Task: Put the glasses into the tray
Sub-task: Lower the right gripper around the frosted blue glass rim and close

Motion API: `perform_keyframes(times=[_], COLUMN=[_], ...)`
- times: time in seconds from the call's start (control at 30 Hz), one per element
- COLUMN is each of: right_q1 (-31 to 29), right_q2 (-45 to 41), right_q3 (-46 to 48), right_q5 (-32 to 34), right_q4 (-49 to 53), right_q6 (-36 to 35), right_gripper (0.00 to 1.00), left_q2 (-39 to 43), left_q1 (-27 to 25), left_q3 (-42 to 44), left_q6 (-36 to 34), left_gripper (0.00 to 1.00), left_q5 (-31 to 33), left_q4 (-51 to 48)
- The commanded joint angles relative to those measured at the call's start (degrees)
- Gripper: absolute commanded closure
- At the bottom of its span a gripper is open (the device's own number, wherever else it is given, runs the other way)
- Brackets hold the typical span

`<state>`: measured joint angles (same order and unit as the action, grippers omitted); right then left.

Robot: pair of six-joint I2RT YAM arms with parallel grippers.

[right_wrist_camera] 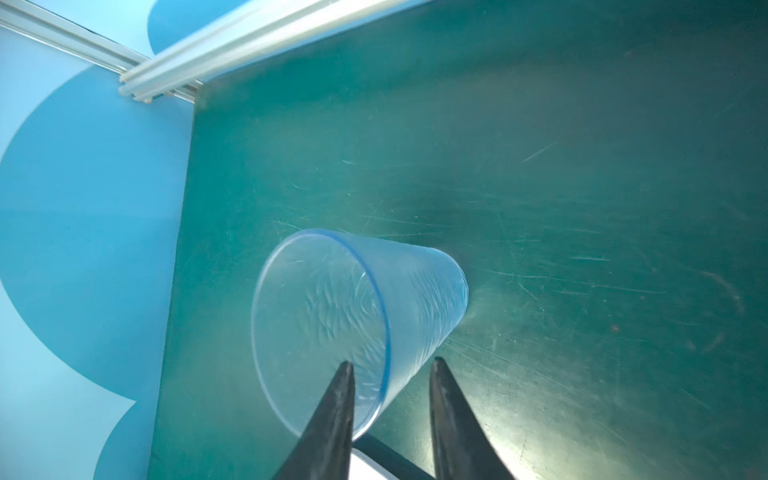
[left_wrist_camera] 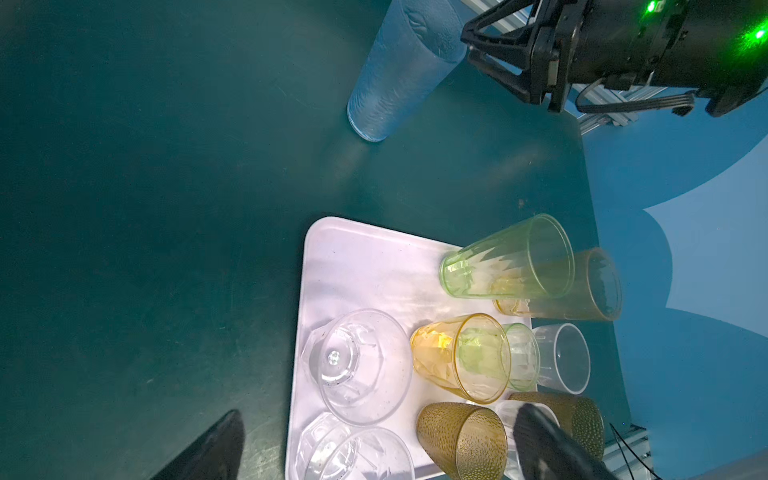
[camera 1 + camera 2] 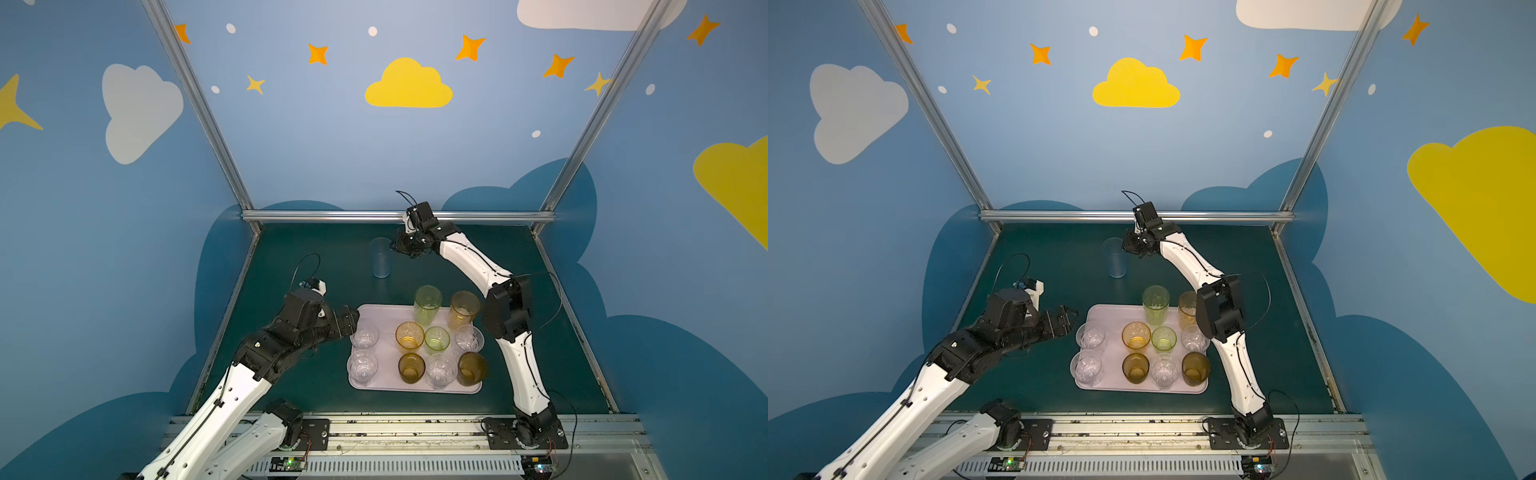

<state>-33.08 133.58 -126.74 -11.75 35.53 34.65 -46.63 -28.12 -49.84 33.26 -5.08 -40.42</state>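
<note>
Directly ahead of the right gripper point(image 1: 390, 363), at its very fingertips: pale blue glass point(image 1: 332, 316), upright on the green tabletop point(image 3: 316, 270), long axis vertical, rim wall between part-closed jaws, one finger inside the mouth, one outside, no firm pinch discernible. Back toward that arm's base, well apart from the gripper: tray point(image 3: 374, 314) carrying ten other glasses point(image 3: 409, 336), its corner nearest the gripper bare. Left gripper point(image 3: 349, 322) spread wide, empty, just beside the tray, far from the blue glass; flat scuffed surface, free room all round.
</note>
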Motion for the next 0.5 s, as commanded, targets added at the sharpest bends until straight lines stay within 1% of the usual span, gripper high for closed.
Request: perform_keyframes(times=[0.0, 0.23, 0.47], right_q1=[0.2, 0.1, 0.2], right_q2=[1.2, 1.9, 2.6], right_q3=[-2.4, -3.0, -3.9], right_q5=[-1.1, -1.1, 0.4], right_q4=[1.8, 2.2, 3.7], right_q6=[-0.3, -0.4, -0.6], right_gripper=[0.69, 0.7, 0.72], left_q2=[0.0, 0.0, 0.2], left_q1=[0.4, 0.7, 1.0], left_q3=[0.4, 0.6, 1.2], left_q6=[-0.6, -0.8, -0.9], left_gripper=[0.0, 0.0, 0.0], left_q5=[0.5, 0.4, 0.6], left_q4=[0.4, 0.3, 0.3])
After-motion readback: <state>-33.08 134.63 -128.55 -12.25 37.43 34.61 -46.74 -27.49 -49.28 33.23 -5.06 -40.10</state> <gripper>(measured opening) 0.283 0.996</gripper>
